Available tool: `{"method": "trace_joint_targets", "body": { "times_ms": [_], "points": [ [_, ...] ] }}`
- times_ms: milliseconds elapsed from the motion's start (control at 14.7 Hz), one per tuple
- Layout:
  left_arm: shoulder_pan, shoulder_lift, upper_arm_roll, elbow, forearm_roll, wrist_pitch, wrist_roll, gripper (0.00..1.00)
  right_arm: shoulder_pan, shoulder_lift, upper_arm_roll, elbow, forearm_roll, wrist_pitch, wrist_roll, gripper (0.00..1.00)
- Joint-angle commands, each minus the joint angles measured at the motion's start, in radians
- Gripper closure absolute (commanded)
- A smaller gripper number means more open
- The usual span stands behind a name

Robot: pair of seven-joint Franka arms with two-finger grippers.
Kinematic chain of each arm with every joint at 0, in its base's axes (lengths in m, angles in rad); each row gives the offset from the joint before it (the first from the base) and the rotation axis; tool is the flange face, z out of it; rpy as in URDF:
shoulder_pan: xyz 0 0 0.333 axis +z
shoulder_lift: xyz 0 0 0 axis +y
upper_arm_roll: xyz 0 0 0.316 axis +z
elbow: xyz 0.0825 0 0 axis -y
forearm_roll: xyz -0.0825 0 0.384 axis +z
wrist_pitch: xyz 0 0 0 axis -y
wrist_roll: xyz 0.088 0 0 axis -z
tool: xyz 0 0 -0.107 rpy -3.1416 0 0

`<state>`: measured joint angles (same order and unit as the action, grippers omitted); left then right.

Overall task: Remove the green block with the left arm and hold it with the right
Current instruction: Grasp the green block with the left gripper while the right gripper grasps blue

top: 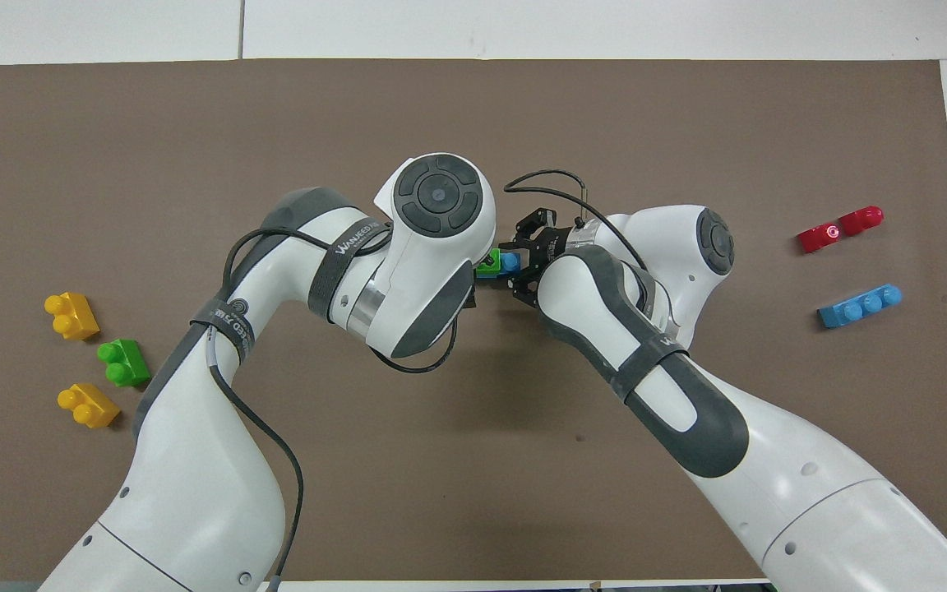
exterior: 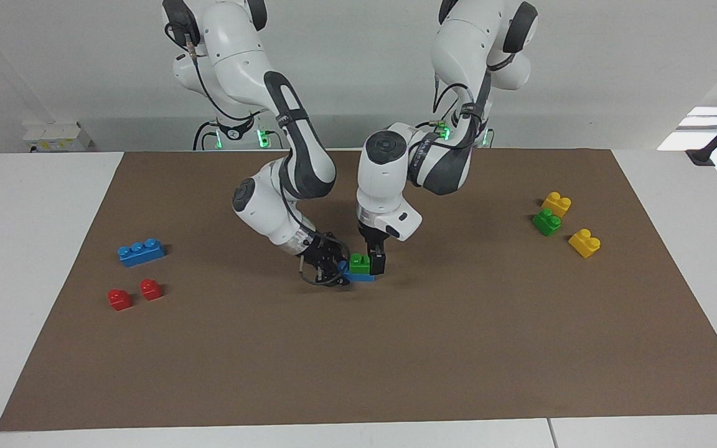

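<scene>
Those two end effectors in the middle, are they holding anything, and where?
The left end effector is open above the green block, not holding it. The right end effector is closing on the end of the blue brick beneath it.

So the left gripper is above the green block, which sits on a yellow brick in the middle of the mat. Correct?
Not quite. In the facing view the green block sits on a blue brick, not a yellow one. The rest holds: the left gripper is above the block in the middle of the mat, and the right gripper is at the blue brick.
</scene>
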<state>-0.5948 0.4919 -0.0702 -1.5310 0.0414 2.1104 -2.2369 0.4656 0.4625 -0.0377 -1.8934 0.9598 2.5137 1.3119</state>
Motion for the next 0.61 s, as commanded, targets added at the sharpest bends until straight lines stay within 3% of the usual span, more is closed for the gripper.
{"method": "trace_joint_targets", "body": {
  "times_ms": [0, 545],
  "points": [
    [-0.016, 0.024, 0.015, 0.019, 0.026, 0.028, -0.029, 0.00, 0.008, 0.002, -0.002, -0.004, 0.023, 0.023, 0.012, 1.00],
    [-0.025, 0.028, 0.015, -0.026, 0.067, 0.106, -0.093, 0.00, 0.022, 0.005, -0.002, -0.004, 0.023, 0.054, 0.001, 1.00]
  ]
}}
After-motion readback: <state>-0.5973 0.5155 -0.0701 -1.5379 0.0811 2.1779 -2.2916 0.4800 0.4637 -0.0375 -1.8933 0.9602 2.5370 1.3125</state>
